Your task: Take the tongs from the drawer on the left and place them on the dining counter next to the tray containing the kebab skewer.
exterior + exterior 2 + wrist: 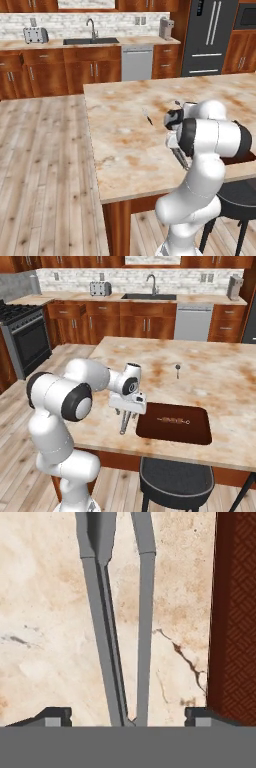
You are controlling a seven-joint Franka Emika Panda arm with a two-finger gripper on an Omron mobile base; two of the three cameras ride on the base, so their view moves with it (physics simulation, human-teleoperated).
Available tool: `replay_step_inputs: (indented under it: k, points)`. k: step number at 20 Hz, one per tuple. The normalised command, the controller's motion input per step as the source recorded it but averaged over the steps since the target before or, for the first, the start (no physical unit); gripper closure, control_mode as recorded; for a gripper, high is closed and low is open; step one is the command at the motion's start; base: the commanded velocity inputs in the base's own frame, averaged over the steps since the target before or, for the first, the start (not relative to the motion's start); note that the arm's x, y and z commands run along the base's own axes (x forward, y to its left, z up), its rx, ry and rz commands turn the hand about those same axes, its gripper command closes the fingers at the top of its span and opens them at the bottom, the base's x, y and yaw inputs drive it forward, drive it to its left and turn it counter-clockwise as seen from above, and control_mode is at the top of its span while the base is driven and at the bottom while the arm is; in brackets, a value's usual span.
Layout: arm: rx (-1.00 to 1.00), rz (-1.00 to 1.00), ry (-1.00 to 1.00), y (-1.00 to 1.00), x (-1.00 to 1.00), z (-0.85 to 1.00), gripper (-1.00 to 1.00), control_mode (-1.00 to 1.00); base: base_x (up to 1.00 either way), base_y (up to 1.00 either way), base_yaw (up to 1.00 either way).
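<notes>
The slim grey tongs [122, 627] stretch away from my hand over the beige marbled dining counter [45, 612], their joined end between my fingertips. My gripper [127, 714] is open, with both fingertips set wide and clear of the tongs' arms. In the right base view the tongs [124, 425] point toward the counter's front edge, just left of the dark brown tray [197, 428] that holds the kebab skewer [172, 419]. There the gripper [126, 411] hangs right over them. The left base view has the tongs [181, 158] below the hand. The tray's edge [235, 612] runs beside them.
A small dark-handled utensil [177, 370] lies farther back on the counter. A black stool [175, 476] stands under the counter's front edge near the tray. Along the back wall runs another counter with a sink [149, 296], a toaster [100, 289] and a dishwasher [192, 321].
</notes>
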Motion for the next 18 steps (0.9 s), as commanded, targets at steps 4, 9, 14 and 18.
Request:
replay_step_inputs:
  k: [4, 9, 14, 18]
  points:
    - [0.0, 0.0, -0.16, 0.04, -0.5, 0.77, -1.0, -1.0, 0.0, 0.0, 0.0]
    - [-0.01, 0.0, -0.23, 0.34, -0.93, 0.98, -1.0, -1.0, 0.0, 0.0, 0.0]
    - [-0.05, 0.0, -0.23, 0.46, -1.0, 1.0, -1.0, -1.0, 0.0, 0.0, 0.0]
    - [-0.07, 0.0, -0.21, 0.39, -0.96, 1.0, -1.0, -1.0, 0.0, 0.0, 0.0]
